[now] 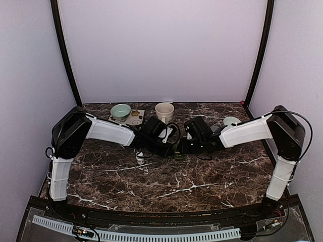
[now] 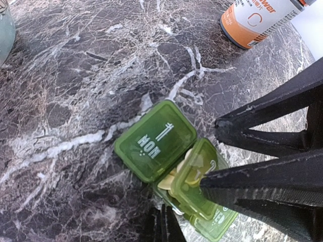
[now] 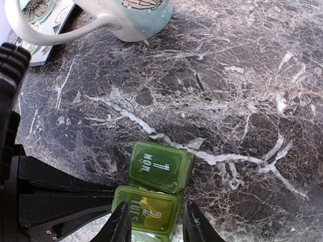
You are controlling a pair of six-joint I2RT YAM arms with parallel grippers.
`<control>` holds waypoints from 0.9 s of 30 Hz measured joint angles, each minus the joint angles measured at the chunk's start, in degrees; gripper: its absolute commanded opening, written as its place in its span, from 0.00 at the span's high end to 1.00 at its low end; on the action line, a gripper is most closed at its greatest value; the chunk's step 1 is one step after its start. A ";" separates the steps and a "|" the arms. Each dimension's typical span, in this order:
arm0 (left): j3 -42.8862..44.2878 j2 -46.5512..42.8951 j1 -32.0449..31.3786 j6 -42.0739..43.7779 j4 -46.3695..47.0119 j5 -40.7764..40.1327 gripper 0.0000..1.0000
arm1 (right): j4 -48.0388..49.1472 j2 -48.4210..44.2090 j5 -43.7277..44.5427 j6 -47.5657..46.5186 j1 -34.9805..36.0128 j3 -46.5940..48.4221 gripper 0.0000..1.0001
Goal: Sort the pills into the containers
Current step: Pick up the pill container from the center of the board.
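Note:
The container, a small green pill box (image 2: 155, 142), lies on the marble between both grippers and shows as a dark speck (image 1: 178, 155) in the top view. Its MON lid (image 3: 159, 166) is down. The TUES lid (image 2: 198, 177) stands ajar, with pale pills (image 2: 173, 177) showing under it. My right gripper (image 3: 157, 227) is open, its jaws on either side of the TUES lid (image 3: 147, 209); one fingertip (image 2: 208, 182) rests on that lid. My left gripper (image 2: 162, 224) is shut with nothing in it, its tip right at the box's near edge.
An orange and white bottle (image 2: 254, 19) lies beyond the box. A cream mug (image 1: 164, 111), a pale green bowl (image 1: 121, 111) and a patterned coaster (image 1: 134, 119) stand at the back. A small white dish (image 1: 231, 121) is at the back right.

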 measured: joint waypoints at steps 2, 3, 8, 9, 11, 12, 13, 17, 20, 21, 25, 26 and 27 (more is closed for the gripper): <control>-0.02 0.00 0.00 0.00 0.00 -0.02 1.00 | 0.13 -0.13 0.00 0.28 0.00 -0.37 0.62; -0.02 0.00 0.00 0.00 0.00 -0.04 1.00 | 0.28 -0.20 -0.02 0.46 0.00 -0.55 0.62; -0.20 0.00 0.00 0.00 0.07 -0.07 1.00 | 1.73 -0.63 -0.31 1.49 0.00 -1.81 0.59; -0.26 0.00 0.00 0.00 0.09 -0.09 1.00 | 2.14 -0.66 -0.48 1.66 -0.02 -2.12 0.59; -0.46 0.00 0.00 0.00 0.20 -0.09 1.00 | 3.41 -0.74 -1.05 2.27 -0.04 -2.89 0.57; -0.61 0.00 0.00 0.00 0.33 -0.09 1.00 | 3.87 -0.85 -1.42 2.64 -0.09 -3.28 0.57; -0.74 0.00 0.00 0.00 0.48 -0.09 1.00 | 4.83 -1.01 -1.90 3.04 -0.20 -3.98 0.56; -1.11 -0.02 0.00 0.00 0.87 -0.07 1.00 | 7.89 -1.86 -3.78 4.50 -0.81 -6.62 0.52; -1.22 -0.02 0.00 0.02 1.11 -0.04 1.00 | 8.92 -2.10 -4.85 5.07 -1.11 -7.85 0.51; -1.27 -0.02 0.00 0.02 1.18 -0.04 1.00 | 9.01 -2.10 -4.98 5.18 -1.18 -7.93 0.51; -1.29 -0.02 0.00 0.02 1.36 -0.07 1.00 | 9.49 -2.75 -5.20 5.18 -1.18 -8.37 0.50; -1.29 -0.02 0.00 0.00 1.36 -0.07 1.00 | 9.55 -3.02 -5.25 5.18 -1.18 -8.52 0.50; -1.29 -0.02 0.00 0.02 1.36 -0.04 1.00 | 9.68 -3.28 -5.25 5.16 -1.18 -8.66 0.49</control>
